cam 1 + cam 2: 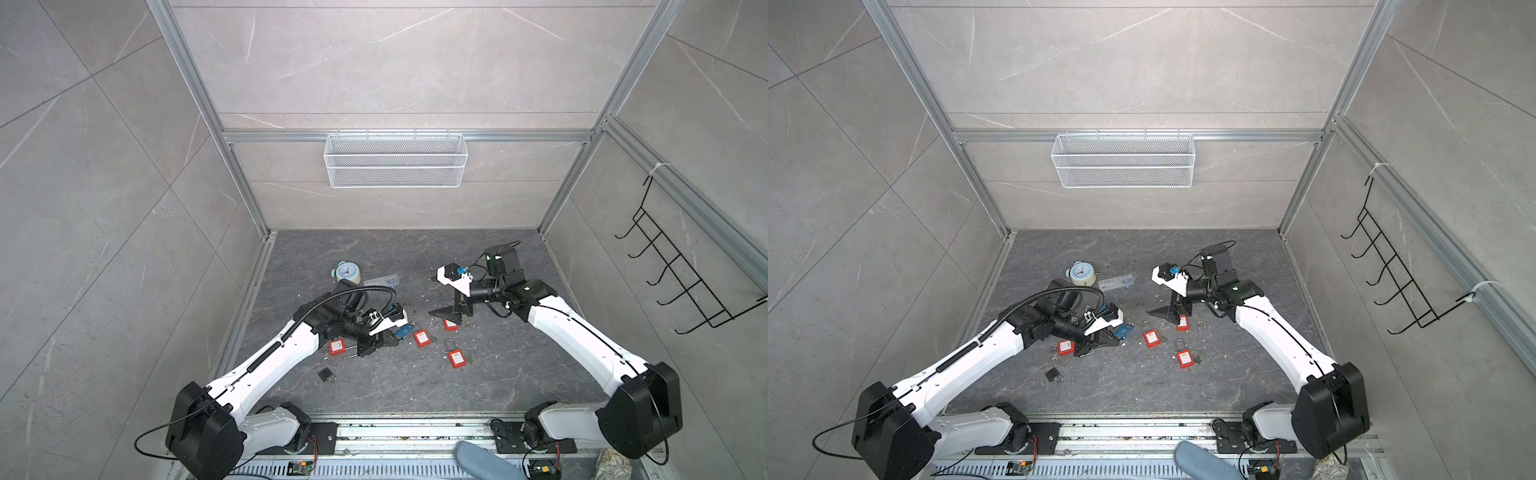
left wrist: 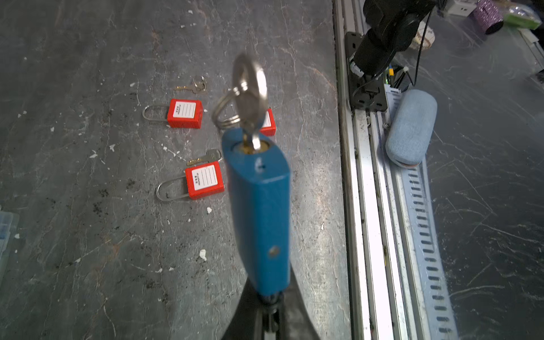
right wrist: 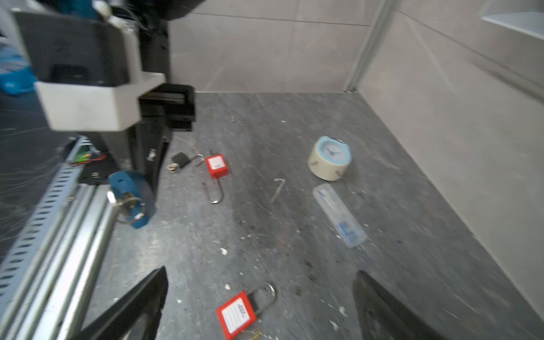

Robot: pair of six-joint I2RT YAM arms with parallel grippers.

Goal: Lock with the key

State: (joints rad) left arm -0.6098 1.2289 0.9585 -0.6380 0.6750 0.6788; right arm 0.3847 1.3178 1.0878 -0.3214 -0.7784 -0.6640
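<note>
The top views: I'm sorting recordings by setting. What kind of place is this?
Probably a lab test cell mocked up as a tiled room: tile-look wall panels in an aluminium frame, a wire basket and hook rack hung on them, two robot arms bolted to a rail.

We see soft, even light in both top views, shadows faint, the frame rails [image 1: 190, 70] splayed outward toward the edges. In the left wrist view the blue padlock [image 2: 259, 212] and key [image 2: 250, 85] are close and blurred; pale glare streaks the worktop [image 2: 312, 188]. The right wrist view is slightly blurred.
</note>
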